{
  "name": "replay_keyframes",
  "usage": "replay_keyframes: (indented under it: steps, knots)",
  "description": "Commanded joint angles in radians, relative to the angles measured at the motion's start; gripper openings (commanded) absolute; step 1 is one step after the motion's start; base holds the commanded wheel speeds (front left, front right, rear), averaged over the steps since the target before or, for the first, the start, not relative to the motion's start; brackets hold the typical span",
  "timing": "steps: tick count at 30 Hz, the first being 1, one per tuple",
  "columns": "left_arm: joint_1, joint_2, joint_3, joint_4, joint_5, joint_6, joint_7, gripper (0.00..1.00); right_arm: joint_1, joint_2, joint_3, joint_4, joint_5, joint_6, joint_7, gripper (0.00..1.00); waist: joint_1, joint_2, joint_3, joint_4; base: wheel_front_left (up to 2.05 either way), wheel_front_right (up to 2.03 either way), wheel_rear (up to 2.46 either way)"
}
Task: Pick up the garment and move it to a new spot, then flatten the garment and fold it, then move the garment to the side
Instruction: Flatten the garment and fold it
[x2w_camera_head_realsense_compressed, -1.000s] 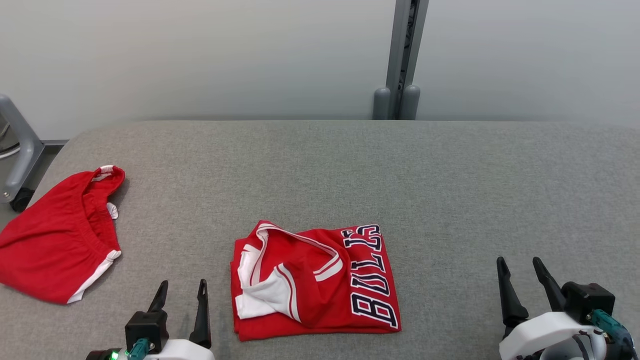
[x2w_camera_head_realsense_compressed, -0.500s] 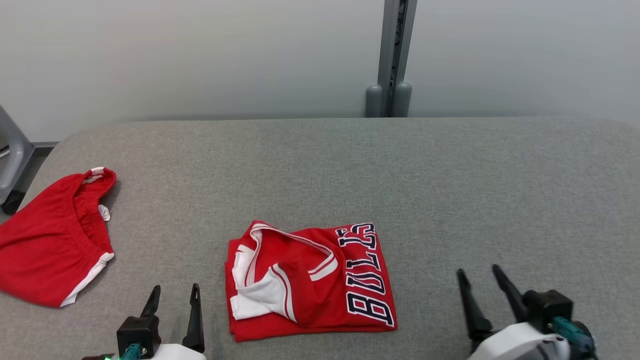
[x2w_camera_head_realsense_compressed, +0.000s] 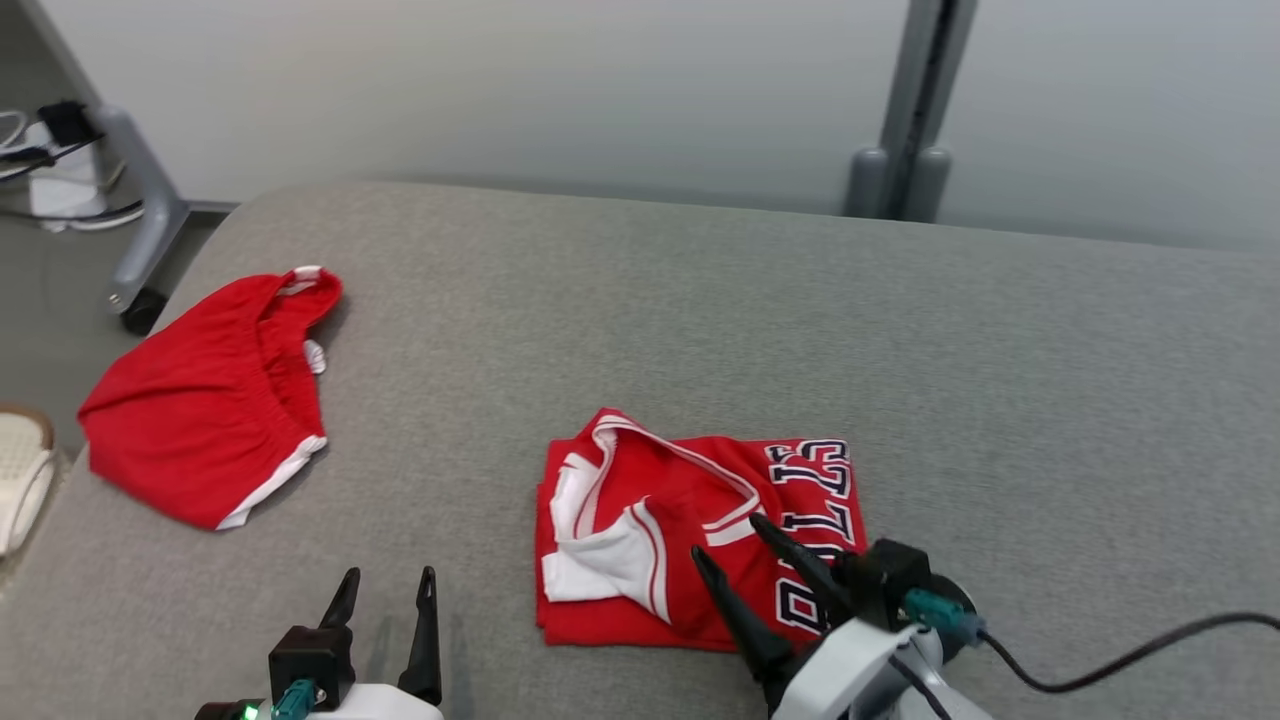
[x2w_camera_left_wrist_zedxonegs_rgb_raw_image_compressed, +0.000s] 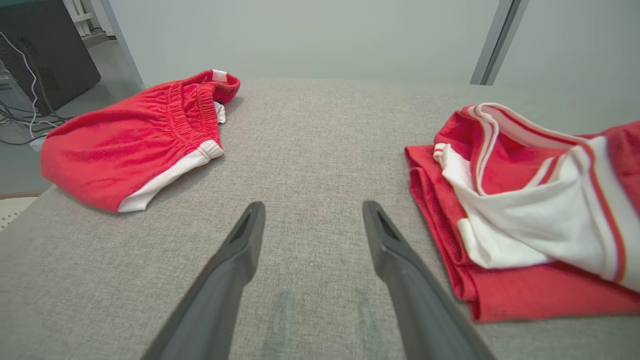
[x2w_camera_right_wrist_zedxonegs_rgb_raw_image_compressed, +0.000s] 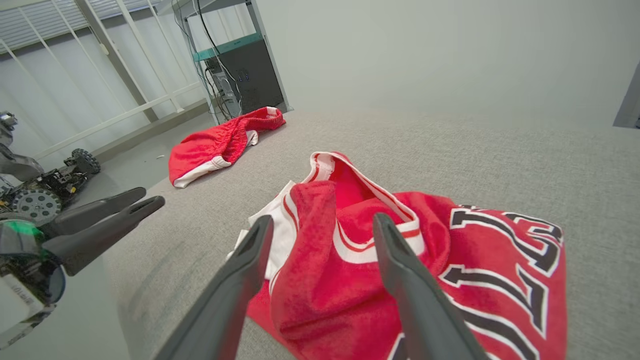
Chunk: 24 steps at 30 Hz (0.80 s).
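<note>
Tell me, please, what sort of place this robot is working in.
Probably a robotics lab rather than a home: a dark computer tower with trailing cables, a small wheeled machine with exposed gears on the floor, and a grey fabric-covered worktable.

I note a grey fabric-covered table (x2w_camera_head_realsense_compressed: 640, 300) carrying two items: a folded red Bulls jersey (x2w_camera_head_realsense_compressed: 650, 490) near its front edge, and red shorts (x2w_camera_head_realsense_compressed: 200, 430) well apart at its left edge.

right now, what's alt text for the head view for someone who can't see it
A folded red jersey with dark lettering lies on a grey padded table, the right gripper over its near right part with jaws open. The left gripper, jaws open too, is at lower left, and red shorts lie far left.
</note>
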<state>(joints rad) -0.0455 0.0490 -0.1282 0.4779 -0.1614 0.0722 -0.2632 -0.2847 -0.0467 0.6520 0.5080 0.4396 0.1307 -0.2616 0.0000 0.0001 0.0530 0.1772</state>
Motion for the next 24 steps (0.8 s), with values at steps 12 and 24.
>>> replay_keyframes:
  steps: [12,24]
  knots:
    - [-0.02,0.004,-0.02,-0.004,-0.03,0.019,-0.002,1.0,-0.149,-0.008,0.071,0.196,0.057,0.0,-0.004,0.0,0.0,-0.0001,0.04,0.11,0.0,0.0,0.0]
    - [-0.04,0.004,-0.055,-0.005,-0.053,0.025,-0.002,1.0,-0.221,-0.007,0.416,0.122,0.169,0.0,0.025,0.0,0.0,-0.0001,0.047,0.12,0.0,0.0,0.0]
